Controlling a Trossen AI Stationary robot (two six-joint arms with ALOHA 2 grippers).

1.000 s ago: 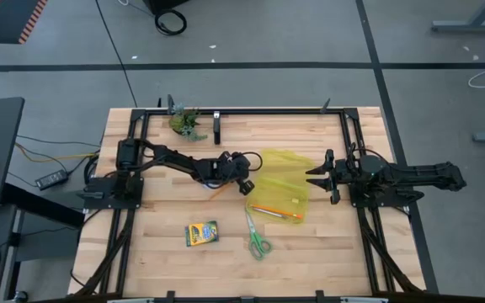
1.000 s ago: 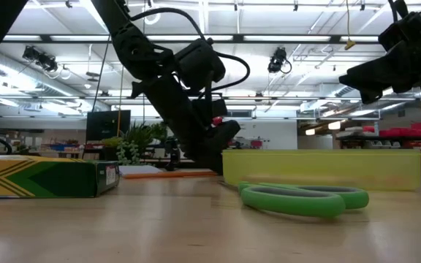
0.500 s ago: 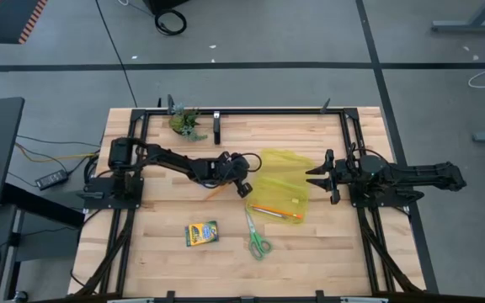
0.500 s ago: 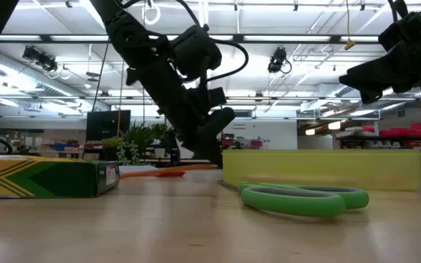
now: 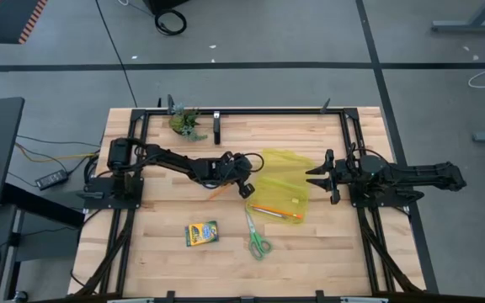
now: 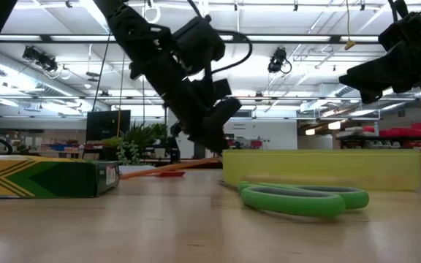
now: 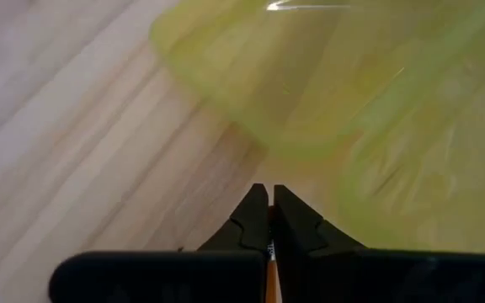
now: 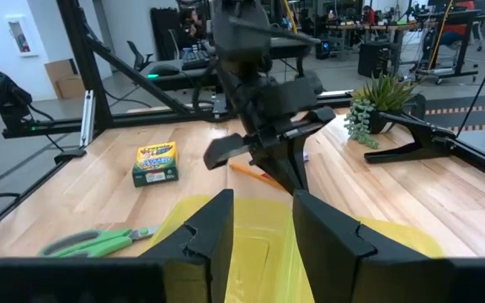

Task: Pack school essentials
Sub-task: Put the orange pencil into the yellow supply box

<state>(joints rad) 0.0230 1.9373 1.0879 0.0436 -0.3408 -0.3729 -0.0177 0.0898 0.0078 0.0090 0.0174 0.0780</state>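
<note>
One pencil [image 6: 168, 167] is being picked up: the left hand [image 5: 244, 183] is sitting at the pouch's [image 5: 281, 181] near edge, fingers pinched together on the thin orange shaft, one end tilting up off the tabletop [image 5: 167, 202]. Next move, by my reckoning, is carrying it over the pouch mouth and slipping it in. Right hand [image 5: 320, 177] is waiting beside the pouch's right edge, fingers standing apart. A second orange pencil [image 5: 274, 212] is lying in the pouch. Crayon box [image 5: 201, 233], yellow-green, and green-handled scissors [image 5: 256, 236] are lying on bare wood nearer the front, not yet packed.
</note>
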